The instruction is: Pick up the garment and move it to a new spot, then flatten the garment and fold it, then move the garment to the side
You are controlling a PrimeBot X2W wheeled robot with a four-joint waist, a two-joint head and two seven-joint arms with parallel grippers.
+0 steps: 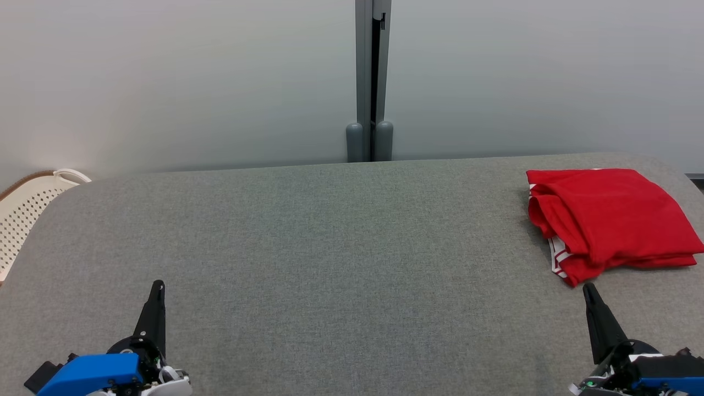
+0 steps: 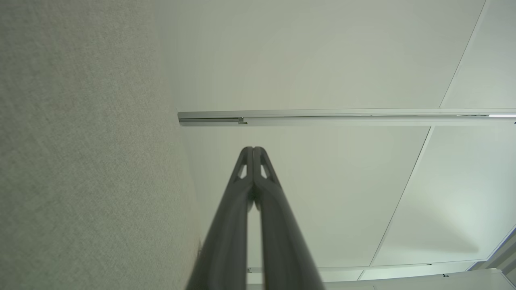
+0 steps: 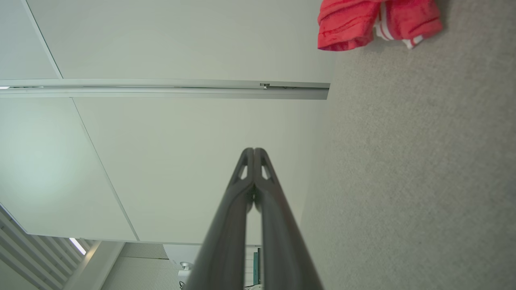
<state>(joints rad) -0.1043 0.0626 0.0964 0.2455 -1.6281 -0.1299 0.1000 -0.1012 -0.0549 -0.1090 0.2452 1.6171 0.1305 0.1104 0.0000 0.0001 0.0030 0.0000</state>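
Observation:
The garment (image 1: 608, 220) is red with white striped trim and lies folded in a compact stack at the far right of the grey table (image 1: 330, 247). In the right wrist view the garment (image 3: 375, 22) shows at the top, its folded edges facing the camera. My right gripper (image 1: 588, 289) rests near the table's front right, just in front of the stack and apart from it. Its two dark fingers are pressed together with nothing between them, as the right gripper (image 3: 254, 150) shows from the wrist. My left gripper (image 1: 158, 285) sits at the front left, likewise shut and empty (image 2: 253, 148).
A white perforated basket (image 1: 25, 209) stands off the table's left edge. A grey post (image 1: 371, 82) rises against the pale wall behind the table's far edge. The table's rounded corners curve away at both sides.

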